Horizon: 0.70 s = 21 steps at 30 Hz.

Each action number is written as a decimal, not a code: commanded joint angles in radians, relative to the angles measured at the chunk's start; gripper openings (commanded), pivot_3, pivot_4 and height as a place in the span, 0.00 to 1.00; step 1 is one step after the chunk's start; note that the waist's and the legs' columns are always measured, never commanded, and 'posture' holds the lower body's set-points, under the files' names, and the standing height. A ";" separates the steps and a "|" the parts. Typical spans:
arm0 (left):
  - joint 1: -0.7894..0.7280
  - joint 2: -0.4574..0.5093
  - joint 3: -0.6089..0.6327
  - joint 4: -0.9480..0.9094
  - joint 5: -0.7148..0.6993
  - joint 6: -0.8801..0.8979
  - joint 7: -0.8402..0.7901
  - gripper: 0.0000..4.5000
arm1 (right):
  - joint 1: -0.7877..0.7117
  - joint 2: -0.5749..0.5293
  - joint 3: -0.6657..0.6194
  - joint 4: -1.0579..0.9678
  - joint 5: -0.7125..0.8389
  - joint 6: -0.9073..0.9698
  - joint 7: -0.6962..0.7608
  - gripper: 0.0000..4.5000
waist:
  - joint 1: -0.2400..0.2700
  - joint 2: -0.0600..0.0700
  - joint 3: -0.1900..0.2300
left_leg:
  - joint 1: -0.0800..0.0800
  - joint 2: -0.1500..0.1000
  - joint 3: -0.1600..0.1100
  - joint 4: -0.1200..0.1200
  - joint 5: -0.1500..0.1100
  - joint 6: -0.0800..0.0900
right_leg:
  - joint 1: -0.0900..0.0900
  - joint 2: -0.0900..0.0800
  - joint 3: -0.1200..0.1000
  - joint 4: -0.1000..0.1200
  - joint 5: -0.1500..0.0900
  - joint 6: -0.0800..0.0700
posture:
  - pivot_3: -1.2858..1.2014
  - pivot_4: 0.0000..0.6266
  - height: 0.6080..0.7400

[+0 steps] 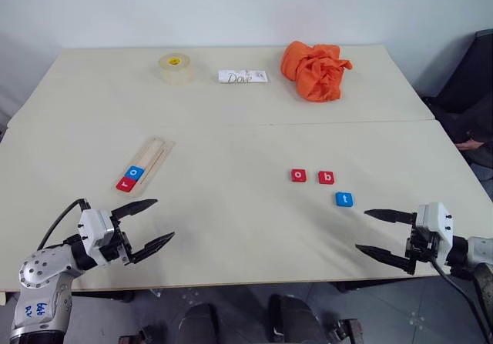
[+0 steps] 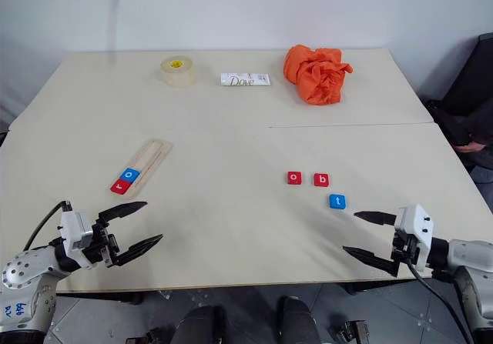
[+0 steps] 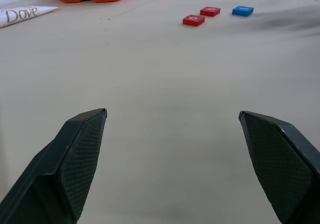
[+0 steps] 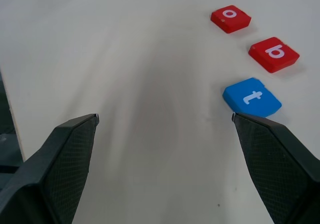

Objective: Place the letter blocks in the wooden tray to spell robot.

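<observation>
The table (image 1: 231,121) was big and pale, made of two tops pushed together, with a thin seam between them. Behind it stood a plain white wall (image 1: 231,5).

The wooden tray (image 1: 145,165) lay on the left side of the table. Its near end held a red r block (image 1: 125,184) and a blue o block (image 1: 135,173), touching. On the right side lay a red o block (image 1: 299,175), a red b block (image 1: 326,178) and a blue t block (image 1: 344,199), close together on the bare table.

At the far edge sat a roll of tape (image 1: 176,68), a white Dove wrapper (image 1: 242,76) and a crumpled orange cloth (image 1: 314,68).

The left end effector (image 1: 151,222) and the right end effector (image 1: 371,231) hung over the near edge, each with fingers wide apart, holding nothing.
</observation>
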State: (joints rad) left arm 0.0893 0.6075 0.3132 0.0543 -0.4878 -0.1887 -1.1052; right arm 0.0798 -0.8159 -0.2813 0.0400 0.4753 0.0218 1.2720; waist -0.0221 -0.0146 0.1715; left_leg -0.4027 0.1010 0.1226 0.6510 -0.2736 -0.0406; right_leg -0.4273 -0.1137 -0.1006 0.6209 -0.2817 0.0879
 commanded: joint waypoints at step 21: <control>0.191 0.025 0.189 -0.269 -0.001 0.283 0.324 1.00 | -0.244 0.029 0.073 -0.071 0.040 0.129 -0.054 0.99 | -0.004 -0.001 0.001 | 0.000 0.000 0.000 0.001 0.000 0.000 | 0.000 0.000 0.001 0.001 0.000 0.000 | 0.52 0.24 1.00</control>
State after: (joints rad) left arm 0.2690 0.6307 0.4731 -0.1809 -0.4875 0.1019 -0.7943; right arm -0.1434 -0.7929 -0.2079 -0.0102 0.4954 0.1464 1.2137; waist -0.0261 -0.0160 0.1725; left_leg -0.4025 0.1012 0.1227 0.6517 -0.2735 -0.0405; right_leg -0.4278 -0.1137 -0.0997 0.6220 -0.2817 0.0878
